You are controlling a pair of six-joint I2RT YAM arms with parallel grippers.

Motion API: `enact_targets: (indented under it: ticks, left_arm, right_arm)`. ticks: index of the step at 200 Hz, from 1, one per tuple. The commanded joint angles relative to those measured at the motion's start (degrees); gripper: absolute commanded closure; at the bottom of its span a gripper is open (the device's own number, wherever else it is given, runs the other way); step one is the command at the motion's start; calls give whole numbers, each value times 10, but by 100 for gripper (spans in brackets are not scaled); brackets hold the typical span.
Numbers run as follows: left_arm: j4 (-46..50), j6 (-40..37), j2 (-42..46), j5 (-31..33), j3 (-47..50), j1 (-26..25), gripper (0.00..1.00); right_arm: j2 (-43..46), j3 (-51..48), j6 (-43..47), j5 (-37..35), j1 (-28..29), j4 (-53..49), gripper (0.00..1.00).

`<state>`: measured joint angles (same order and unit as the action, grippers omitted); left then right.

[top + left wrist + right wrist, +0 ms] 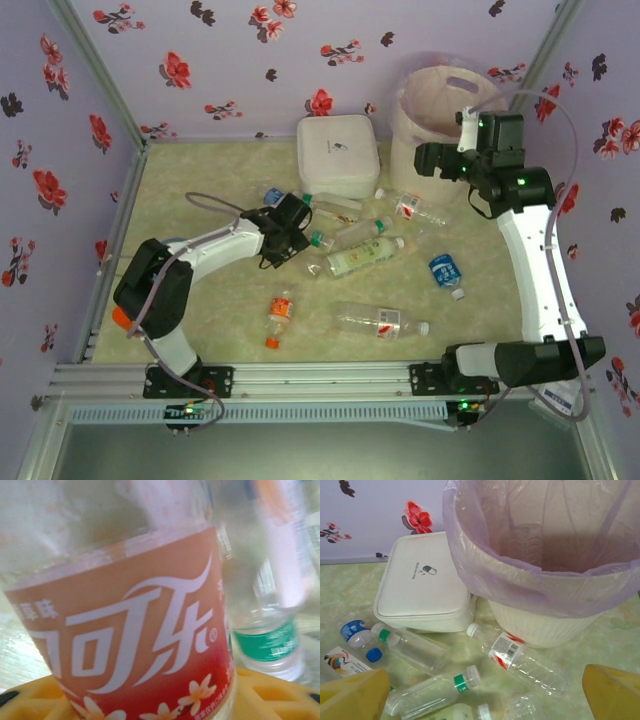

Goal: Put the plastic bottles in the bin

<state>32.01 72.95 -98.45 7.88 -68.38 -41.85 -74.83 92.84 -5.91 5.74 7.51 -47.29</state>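
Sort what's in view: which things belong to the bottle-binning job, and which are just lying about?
Job:
- bin
- red-label bottle
- blue-label bottle
- orange-cap bottle
- other bottles scattered around these

Lying about:
- white box, beside the bin

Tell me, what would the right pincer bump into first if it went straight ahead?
Probably the clear bottle with the red-and-white label lying before the bin, though depth is hard to judge.

The pale green table (222,322) carries scattered plastic bottles (380,320), a white box (338,152) and the bin (408,135).
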Motion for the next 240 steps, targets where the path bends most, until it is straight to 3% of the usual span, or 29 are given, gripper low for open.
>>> enact_targets:
  ticks: [1,27,54,68,83,102,114,139,166,211,240]
  left_arm:
    - [51,-33,15,34,-38,-3,45]
    - [77,-100,49,60,-67,5,48]
    - [10,-273,93,23,-73,37,53]
    - [-28,-368,114,-22,-76,54,51]
    - [-54,-457,128,-78,-78,68,54]
    - [-91,-548,138,-202,-73,86,61]
    - [-113,-589,141,-275,-66,93,61]
    - [-146,-644,141,-356,-43,101,63]
    - [-161,-672,131,-398,-42,103,88]
    - [-203,-683,123,-463,-40,104,89]
    - [-188,-691,106,-466,-56,104,93]
  right_arm:
    - [22,-14,-29,33,2,18,1]
    - [31,-29,-70,87,2,25,1]
    - [32,-66,-155,194,4,90,6]
    - [23,-85,-206,238,16,137,10]
    - [9,-93,-222,223,51,164,12]
    - [-20,-85,-232,224,87,193,14]
    - [-42,-83,-263,247,97,237,17]
    - [-83,-66,-301,247,121,301,28]
    - [-125,-52,-328,257,151,363,30]
    - [-190,-15,-354,282,160,390,25]
    - [-227,19,-362,313,167,386,34]
